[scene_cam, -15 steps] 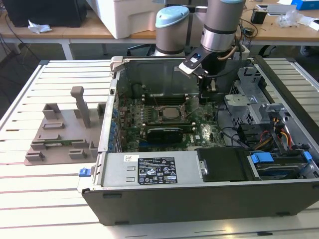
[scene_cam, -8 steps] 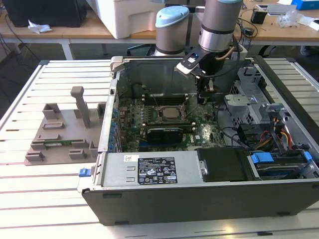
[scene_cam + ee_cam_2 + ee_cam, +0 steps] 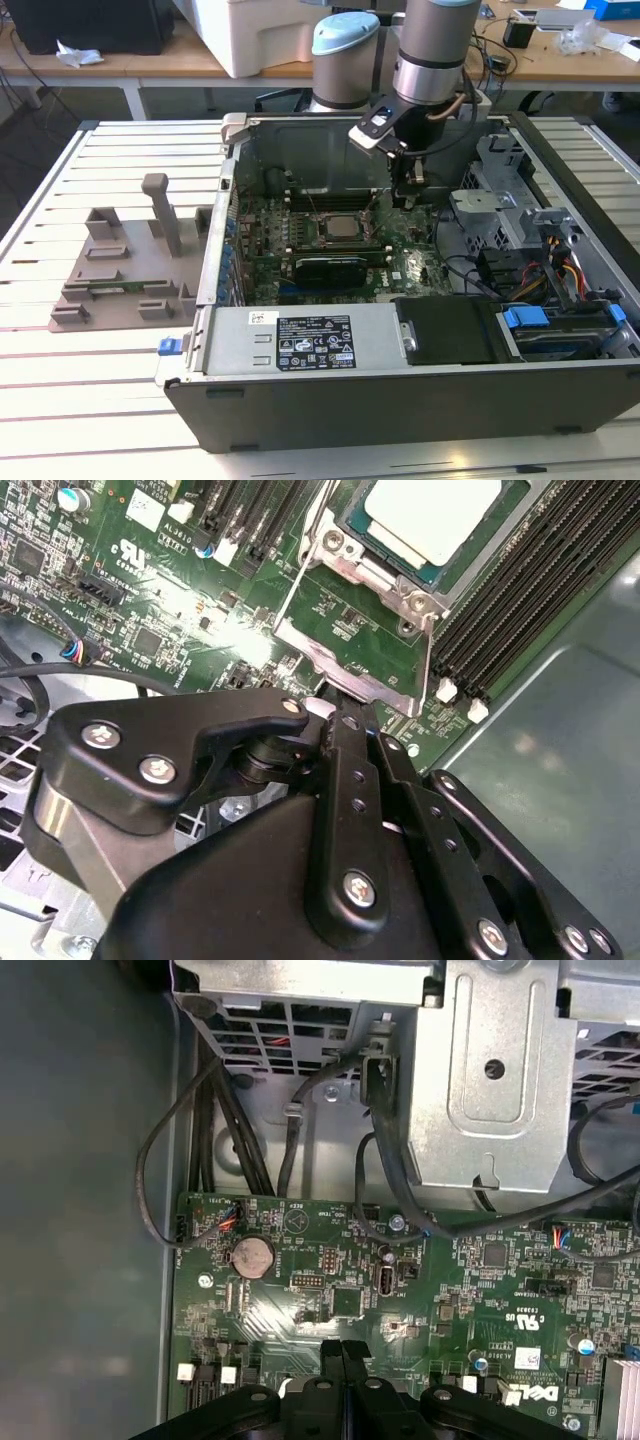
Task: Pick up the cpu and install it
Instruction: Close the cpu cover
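The cpu (image 3: 343, 226) lies flat in its socket in the middle of the green motherboard (image 3: 400, 268), pale metal top up; it also shows in the second wrist view (image 3: 430, 515). My gripper (image 3: 408, 192) hangs inside the open computer case (image 3: 400, 400), just to the exterior view's right of the socket and low over the board. Its black fingers (image 3: 342, 1352) are pressed together with nothing between them. In the second wrist view the fingertips (image 3: 335, 698) end at the edge of the socket's metal frame (image 3: 350, 670); whether they touch it I cannot tell.
A long black expansion card (image 3: 335, 268) sits just in front of the socket. A metal drive cage (image 3: 500, 205) and black cables (image 3: 250, 1130) crowd the exterior view's right. The grey fixture plate (image 3: 130, 265) with upright blocks stands on the slatted table left of the case.
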Robot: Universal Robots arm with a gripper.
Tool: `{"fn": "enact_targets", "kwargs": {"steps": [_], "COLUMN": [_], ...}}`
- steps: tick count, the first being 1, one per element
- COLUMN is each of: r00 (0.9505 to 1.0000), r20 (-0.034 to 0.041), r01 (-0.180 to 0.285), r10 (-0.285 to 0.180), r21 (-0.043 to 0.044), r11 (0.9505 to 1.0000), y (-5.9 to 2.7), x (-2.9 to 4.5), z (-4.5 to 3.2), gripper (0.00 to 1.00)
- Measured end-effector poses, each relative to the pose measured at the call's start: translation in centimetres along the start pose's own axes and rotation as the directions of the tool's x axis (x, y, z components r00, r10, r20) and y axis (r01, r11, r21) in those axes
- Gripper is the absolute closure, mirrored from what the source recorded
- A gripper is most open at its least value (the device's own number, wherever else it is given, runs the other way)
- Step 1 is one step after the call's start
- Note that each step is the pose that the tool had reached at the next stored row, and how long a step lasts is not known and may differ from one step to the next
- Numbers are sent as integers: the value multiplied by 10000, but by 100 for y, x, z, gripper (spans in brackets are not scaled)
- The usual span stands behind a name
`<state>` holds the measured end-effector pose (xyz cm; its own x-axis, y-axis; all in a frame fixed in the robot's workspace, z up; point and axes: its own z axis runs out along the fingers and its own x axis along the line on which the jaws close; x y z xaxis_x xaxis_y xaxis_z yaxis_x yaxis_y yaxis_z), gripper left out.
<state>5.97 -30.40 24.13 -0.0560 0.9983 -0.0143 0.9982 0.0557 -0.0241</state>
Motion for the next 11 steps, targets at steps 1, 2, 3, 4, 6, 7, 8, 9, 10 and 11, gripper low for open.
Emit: {"fn": "enact_targets", "kwargs": {"steps": [1,2,3,4,6,7,8,9,10,11], "r00": [10000,10000,10000,10000,10000,10000,10000,10000,10000,10000], "r20": [0,0,1,0,0,1,0,0,0,1], "r01": [0,-1,-1,0,0,-1,0,-1,0,-1], "r10": [0,1,1,0,0,1,0,1,0,1], "r21": [-2,-5,-6,-5,-6,-6,-7,-7,-7,-7], "r11": [10000,10000,10000,10000,10000,10000,10000,10000,10000,10000], "y": [-4,-10,-13,-16,-22,-26,-29,-32,-39,-43], "x": [0,1,1,1,1,1,2,2,2,3], "z": [0,0,0,0,0,0,0,1,1,1], "gripper": [89,89,89,89,89,89,89,89,89,89]}}
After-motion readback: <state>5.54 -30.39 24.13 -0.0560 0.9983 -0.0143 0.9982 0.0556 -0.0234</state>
